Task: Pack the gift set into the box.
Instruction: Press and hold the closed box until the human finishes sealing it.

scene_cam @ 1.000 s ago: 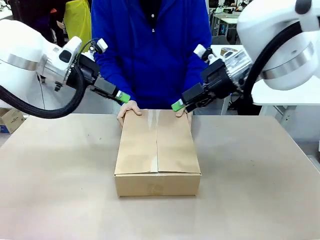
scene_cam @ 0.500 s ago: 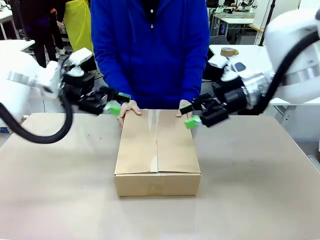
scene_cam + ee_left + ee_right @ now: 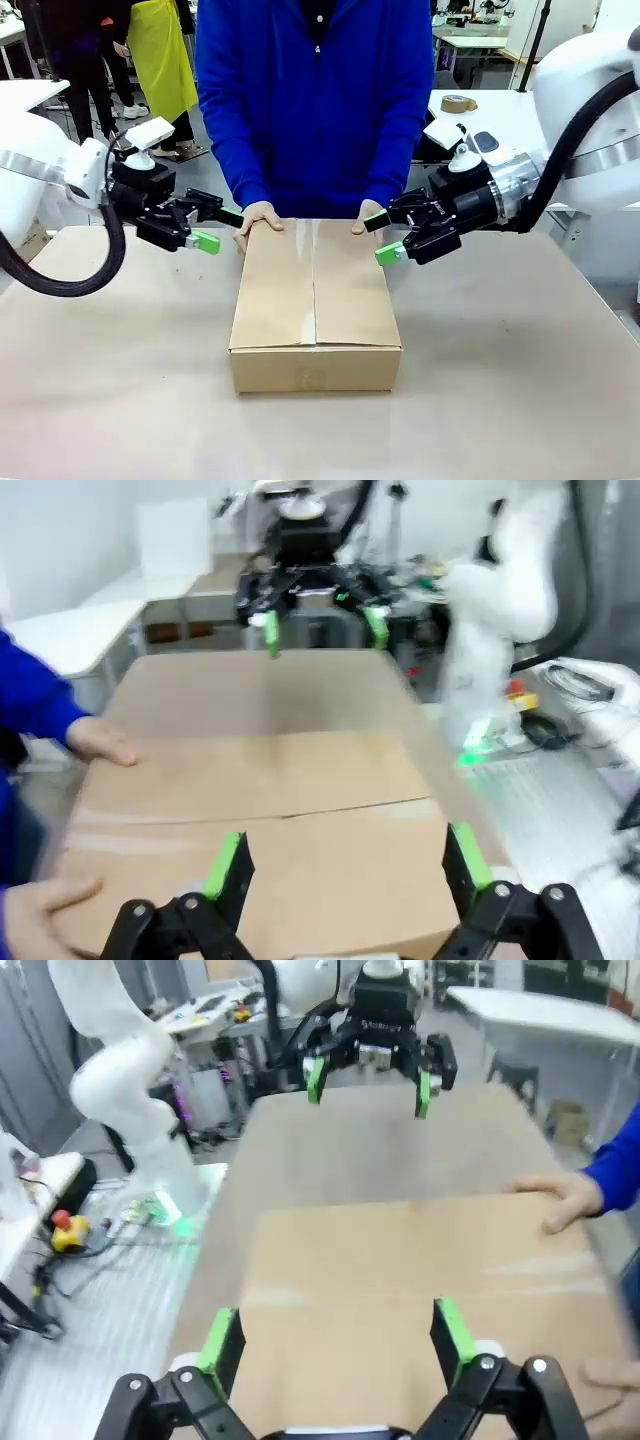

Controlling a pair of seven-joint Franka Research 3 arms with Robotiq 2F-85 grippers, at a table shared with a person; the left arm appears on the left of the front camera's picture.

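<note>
The left gripper (image 3: 216, 229) has its jaws spread wide with nothing between them; its green pads (image 3: 224, 865) stand well apart in the left wrist view. The right gripper (image 3: 381, 239) also has its jaws wide open and empty. Both hang well above the counter (image 3: 110, 350), facing each other. The left gripper is just beside the far left corner of the large brown corrugated cardboard carton (image 3: 315, 300), and the right gripper is just beside its far right corner. The right gripper's lower pad does not touch the carton's edge.

The carton sits in the middle of the counter between the two grippers. Its top flaps are folded shut and meet at a seam along its length. A person in a blue top (image 3: 315, 100) stands at the far side. The person's hand (image 3: 258, 217) rests on the carton's far edge near the left gripper. The other hand (image 3: 368, 214) rests on that edge near the right gripper.
</note>
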